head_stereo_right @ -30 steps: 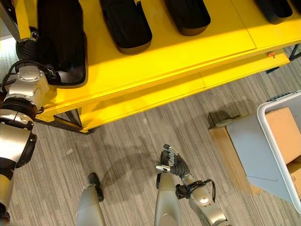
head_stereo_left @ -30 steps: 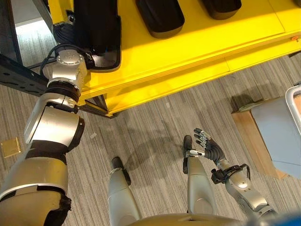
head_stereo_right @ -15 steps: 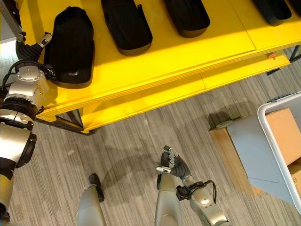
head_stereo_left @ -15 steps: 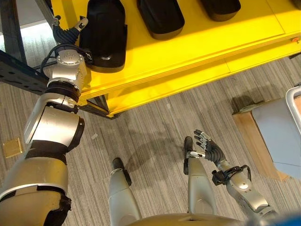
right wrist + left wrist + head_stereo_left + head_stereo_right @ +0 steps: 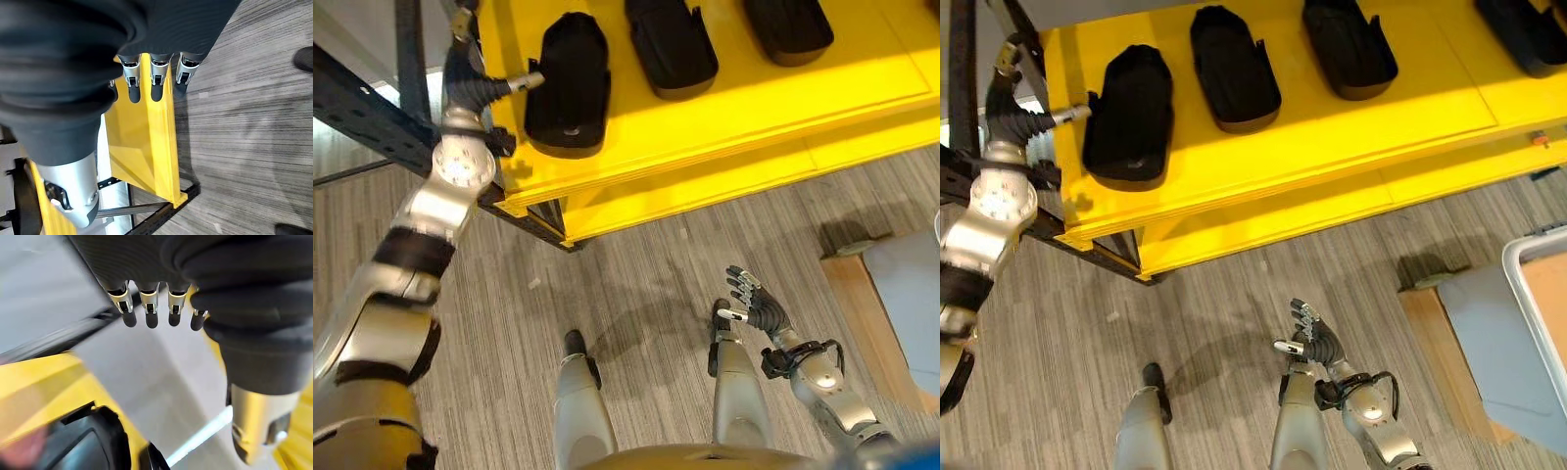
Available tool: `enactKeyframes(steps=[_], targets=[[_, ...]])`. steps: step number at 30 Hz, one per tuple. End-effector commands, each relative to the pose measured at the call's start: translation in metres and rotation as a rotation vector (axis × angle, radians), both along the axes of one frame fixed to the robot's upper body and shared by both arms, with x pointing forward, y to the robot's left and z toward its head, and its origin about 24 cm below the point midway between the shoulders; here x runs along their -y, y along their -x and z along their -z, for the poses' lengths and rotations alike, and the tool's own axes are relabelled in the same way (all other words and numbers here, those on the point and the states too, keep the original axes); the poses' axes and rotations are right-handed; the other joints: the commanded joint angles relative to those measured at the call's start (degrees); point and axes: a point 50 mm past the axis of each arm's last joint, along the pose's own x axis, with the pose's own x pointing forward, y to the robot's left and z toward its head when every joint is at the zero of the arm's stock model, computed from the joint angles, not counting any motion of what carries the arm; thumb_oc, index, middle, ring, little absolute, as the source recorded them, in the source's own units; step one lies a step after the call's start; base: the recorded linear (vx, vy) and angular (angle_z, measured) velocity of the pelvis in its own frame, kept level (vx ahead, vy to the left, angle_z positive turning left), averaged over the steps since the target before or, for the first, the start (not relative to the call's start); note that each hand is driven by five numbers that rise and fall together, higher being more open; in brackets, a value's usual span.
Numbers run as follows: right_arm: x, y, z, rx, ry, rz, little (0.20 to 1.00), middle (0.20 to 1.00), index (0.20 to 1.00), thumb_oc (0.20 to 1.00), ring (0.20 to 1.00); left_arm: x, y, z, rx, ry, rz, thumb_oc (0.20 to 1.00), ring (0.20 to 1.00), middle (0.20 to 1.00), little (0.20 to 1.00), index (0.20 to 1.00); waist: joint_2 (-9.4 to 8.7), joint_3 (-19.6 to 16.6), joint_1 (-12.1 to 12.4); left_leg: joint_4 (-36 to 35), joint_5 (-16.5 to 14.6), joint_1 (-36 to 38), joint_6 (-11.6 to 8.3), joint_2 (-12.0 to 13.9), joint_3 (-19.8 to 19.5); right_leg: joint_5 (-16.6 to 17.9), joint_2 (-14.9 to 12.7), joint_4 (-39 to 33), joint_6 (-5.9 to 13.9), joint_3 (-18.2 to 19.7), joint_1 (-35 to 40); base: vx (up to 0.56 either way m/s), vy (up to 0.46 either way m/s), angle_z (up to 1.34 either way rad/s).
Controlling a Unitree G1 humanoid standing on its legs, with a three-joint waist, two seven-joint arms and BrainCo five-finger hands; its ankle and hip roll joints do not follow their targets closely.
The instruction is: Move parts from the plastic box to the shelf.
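Several black moulded parts lie in a row on the yellow shelf (image 5: 705, 127). The leftmost part (image 5: 570, 83) rests near the shelf's left end. My left hand (image 5: 472, 83) is just left of it by the dark shelf post, open, thumb pointing toward the part without holding it. In the left wrist view its fingers (image 5: 146, 316) are straight, with the part's edge (image 5: 83, 443) past them. Down over the floor, my right hand (image 5: 754, 304) hangs open and empty, fingers (image 5: 151, 81) straight. The plastic box's white rim (image 5: 1515, 294) shows at the right edge.
More black parts (image 5: 1232, 67) (image 5: 1349, 47) fill the shelf to the right. A dark steel post and beam (image 5: 372, 122) frame the shelf's left end. A brown cardboard box sits beside the plastic box. Grey striped floor lies below.
My left hand has let go of the leftmost part and drawn back to the left; the part now lies on the shelf. The camera has shifted. The right hand hardly moved.
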Motion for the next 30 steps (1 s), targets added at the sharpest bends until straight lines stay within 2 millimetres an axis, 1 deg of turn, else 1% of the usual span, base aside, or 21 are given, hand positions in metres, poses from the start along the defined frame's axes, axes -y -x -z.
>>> enactKeyframes(steps=[1, 2, 3, 4, 6, 7, 8, 9, 12, 18, 20, 21, 24, 27, 30], targets=[[-0.001, -0.01, -0.024, 0.138, -0.024, -0.025, 1.0, 1.0, 1.0, 1.0, 1.0, -0.032, 0.012, -0.034, 0.145, -0.252, -0.231, 1.0, 1.0, 1.0, 1.0, 1.0, -0.67, 1.06, 0.8, -3.59, 5.14, 1.02, 2.76, -3.52, -2.39, -6.59, 1.55, 10.35, -0.54, 2.02, 1.67, 0.0, 0.0, 0.0], [0.0, -0.009, -0.024, 0.14, -0.019, -0.028, 1.0, 1.0, 1.0, 1.0, 1.0, -0.027, 0.016, -0.034, 0.162, -0.375, -0.251, 1.0, 1.0, 1.0, 1.0, 1.0, -0.67, 1.05, 0.87, -3.83, 5.11, 1.5, 2.7, -3.53, -2.37, -6.62, 1.52, 10.15, -0.52, 1.99, 2.16, 0.0, 0.0, 0.0], [0.0, -0.009, -0.026, 0.146, -0.017, -0.034, 1.0, 1.0, 1.0, 1.0, 1.0, -0.024, 0.017, -0.031, 0.14, -0.452, -0.254, 1.0, 1.0, 1.0, 1.0, 1.0, -0.61, 1.12, 0.96, -4.06, 5.16, 1.87, 2.66, -3.45, -2.31, -6.61, 1.44, 9.92, -0.48, 1.92, 2.48, -0.01, 0.001, -0.05], [0.002, -0.008, -0.026, 0.149, -0.004, -0.033, 1.0, 1.0, 1.0, 1.0, 1.0, -0.012, 0.022, -0.017, 0.123, -0.6, -0.223, 1.0, 1.0, 1.0, 1.0, 1.0, -0.61, 1.29, 1.41, -5.04, 5.28, 3.31, 2.59, -3.27, -2.25, -6.52, 1.36, 9.2, -0.31, 1.63, 3.65, 0.0, 0.0, 0.0], [0.003, -0.008, -0.031, 0.171, 0.007, -0.046, 1.0, 1.0, 1.0, 1.0, 1.0, -0.006, 0.022, 0.007, 0.065, -0.699, -0.205, 1.0, 1.0, 1.0, 1.0, 1.0, -0.93, 1.2, 1.2, -5.61, 5.37, 4.58, 2.56, -3.14, -1.83, -6.32, 1.5, 8.52, -0.28, 1.76, 4.58, 0.0, 0.0, 0.0], [0.003, -0.008, -0.031, 0.17, 0.007, -0.045, 1.0, 1.0, 1.0, 1.0, 1.0, -0.006, 0.021, 0.007, 0.065, -0.699, -0.204, 1.0, 1.0, 1.0, 1.0, 1.0, -0.92, 1.21, 1.24, -5.64, 5.38, 4.63, 2.56, -3.14, -1.81, -6.32, 1.5, 8.5, -0.28, 1.78, 4.61, 0.0, 0.0, 0.0], [0.003, -0.008, -0.034, 0.181, 0.008, -0.052, 1.0, 1.0, 1.0, 1.0, 1.0, -0.003, 0.021, 0.011, 0.059, -0.795, -0.22, 1.0, 1.0, 1.0, 1.0, 1.0, -1.08, 1.14, 1.08, -5.64, 5.28, 4.84, 2.61, -3.07, -1.68, -6.33, 1.68, 8.38, -0.23, 1.98, 4.68, -0.01, -0.004, -0.03], [0.005, -0.008, -0.035, 0.187, 0.01, -0.047, 1.0, 1.0, 1.0, 1.0, 1.0, -0.003, 0.02, 0.016, 0.041, -0.836, -0.226, 1.0, 1.0, 1.0, 1.0, 1.0, -1.14, 1.11, 1.08, -5.65, 5.27, 4.89, 2.6, -2.96, -1.61, -6.31, 1.63, 8.35, -0.2, 1.94, 4.72, -0.01, -0.003, -0.04], [0.007, -0.007, -0.036, 0.19, 0.023, -0.039, 1.0, 1.0, 1.0, 1.0, 1.0, -0.002, 0.016, 0.026, -0.003, -0.903, -0.232, 1.0, 1.0, 1.0, 1.0, 1.0, -1.25, 0.86, 0.71, -5.59, 5.24, 4.99, 2.55, -2.75, -1.44, -6.4, 1.81, 8.33, -0.19, 2.32, 4.59, 0.0, 0.0, 0.0], [0.011, -0.005, -0.038, 0.19, 0.046, -0.038, 1.0, 1.0, 1.0, 1.0, 1.0, 0.009, -0.002, 0.039, -0.058, -0.918, -0.247, 1.0, 1.0, 1.0, 1.0, 1.0, -1.41, 0.4, -0.24, -5.37, 5.19, 4.51, 2.6, -2.63, -1.11, -6.35, 2.18, 8.63, -0.21, 2.79, 3.64, -0.01, 0.004, -0.02], [0.01, -0.004, -0.038, 0.189, 0.052, -0.045, 1.0, 1.0, 1.0, 1.0, 1.0, 0.011, -0.012, 0.045, -0.097, -0.87, -0.264, 1.0, 1.0, 1.0, 1.0, 1.0, -1.45, 0.45, -0.62, -4.85, 5.13, 4.03, 2.72, -2.69, -1.05, -6.34, 2.26, 8.87, -0.3, 2.95, 3.22, -0.01, 0.014, -0.04], [0.011, -0.003, -0.038, 0.185, 0.056, -0.041, 1.0, 1.0, 1.0, 1.0, 1.0, 0.013, -0.018, 0.045, -0.106, -0.837, -0.275, 1.0, 1.0, 1.0, 1.0, 1.0, -1.52, 0.4, -0.93, -4.65, 5.09, 3.7, 2.71, -2.62, -1.14, -6.26, 2.28, 8.88, -0.34, 2.95, 2.96, -0.01, 0.01, -0.06], [0.012, -0.002, -0.037, 0.182, 0.062, -0.034, 1.0, 1.0, 1.0, 1.0, 1.0, 0.019, -0.027, 0.044, -0.121, -0.786, -0.28, 1.0, 1.0, 1.0, 1.0, 1.0, -1.65, 0.25, -1.31, -4.19, 5.1, 2.9, 2.82, -2.63, -1.17, -6.14, 2.43, 8.97, -0.4, 3.25, 2.27, 0.0, 0.006, -0.03], [0.014, 0.0, -0.036, 0.171, 0.067, -0.032, 1.0, 1.0, 1.0, 1.0, 1.0, 0.016, -0.035, 0.05, -0.174, -0.728, -0.3, 1.0, 1.0, 1.0, 1.0, 1.0, -1.87, 0.26, -1.65, -3.74, 5.01, 2.49, 2.91, -2.6, -1.22, -6.04, 2.55, 9.2, -0.44, 3.45, 1.84, 0.0, 0.0, 0.0], [0.014, 0.001, -0.034, 0.162, 0.067, -0.033, 1.0, 1.0, 1.0, 1.0, 1.0, 0.01, -0.038, 0.059, -0.232, -0.694, -0.318, 1.0, 1.0, 1.0, 1.0, 1.0, -1.96, 0.31, -1.81, -3.21, 4.86, 2.17, 2.92, -2.48, -1.1, -6.0, 2.62, 9.53, -0.43, 3.63, 1.41, 0.0, 0.0, 0.0]])
